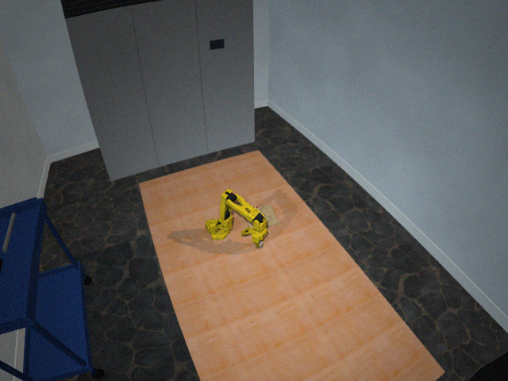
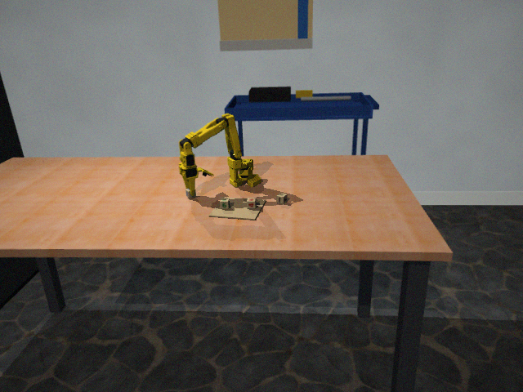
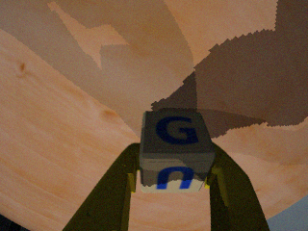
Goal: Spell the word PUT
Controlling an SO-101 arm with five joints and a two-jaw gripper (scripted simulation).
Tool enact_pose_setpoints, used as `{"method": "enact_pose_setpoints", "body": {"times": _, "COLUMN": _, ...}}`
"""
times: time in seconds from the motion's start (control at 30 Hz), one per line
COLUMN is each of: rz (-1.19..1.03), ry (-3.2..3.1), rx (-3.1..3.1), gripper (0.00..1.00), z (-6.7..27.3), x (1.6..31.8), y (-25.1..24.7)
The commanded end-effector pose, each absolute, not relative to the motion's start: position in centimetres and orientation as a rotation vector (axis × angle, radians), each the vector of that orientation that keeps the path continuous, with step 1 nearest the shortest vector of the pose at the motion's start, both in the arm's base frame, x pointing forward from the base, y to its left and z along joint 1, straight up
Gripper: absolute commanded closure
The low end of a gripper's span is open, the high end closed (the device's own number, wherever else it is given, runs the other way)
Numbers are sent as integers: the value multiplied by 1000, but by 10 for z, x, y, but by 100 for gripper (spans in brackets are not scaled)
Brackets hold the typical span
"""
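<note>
My gripper [image 3: 172,176] is shut on a grey block [image 3: 176,146]. The block shows a blue G on the face toward the wrist camera and another blue letter on the face below it. In the exterior view the gripper [image 2: 190,193] holds this block low over the table, to the left of the tan mat [image 2: 237,209] and off it. I cannot tell whether the block touches the wood. Two blocks lie on the mat: one with a green letter [image 2: 225,203] and one with a red letter [image 2: 251,202]. Another block [image 2: 281,198] lies on the table just right of the mat.
The arm's base [image 2: 243,172] stands behind the mat. In the overhead view the arm [image 1: 242,217] hides part of the mat [image 1: 269,214]. A blue cart [image 2: 301,105] stands behind the table by the wall.
</note>
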State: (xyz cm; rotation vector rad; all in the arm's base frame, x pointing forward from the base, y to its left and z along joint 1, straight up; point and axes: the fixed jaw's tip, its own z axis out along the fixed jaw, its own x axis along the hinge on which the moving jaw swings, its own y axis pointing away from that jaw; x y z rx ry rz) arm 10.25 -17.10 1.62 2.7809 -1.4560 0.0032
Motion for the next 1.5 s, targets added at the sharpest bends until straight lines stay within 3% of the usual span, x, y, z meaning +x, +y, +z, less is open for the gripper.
{"method": "enact_pose_setpoints", "body": {"times": 0.0, "rz": 69, "ry": -1445, "rx": 2761, "gripper": 100, "z": 22, "x": 106, "y": -177}}
{"method": "enact_pose_setpoints", "body": {"times": 0.27, "rz": 69, "ry": -1445, "rx": 2761, "gripper": 99, "z": 22, "x": 106, "y": -177}}
{"method": "enact_pose_setpoints", "body": {"times": 0.57, "rz": 69, "ry": -1445, "rx": 2761, "gripper": 87, "z": 22, "x": 106, "y": -177}}
{"method": "enact_pose_setpoints", "body": {"times": 0.97, "rz": 69, "ry": -1445, "rx": 2761, "gripper": 84, "z": 22, "x": 106, "y": -177}}
{"method": "enact_pose_setpoints", "body": {"times": 1.47, "rz": 69, "ry": -1445, "rx": 2761, "gripper": 71, "z": 22, "x": 106, "y": -177}}
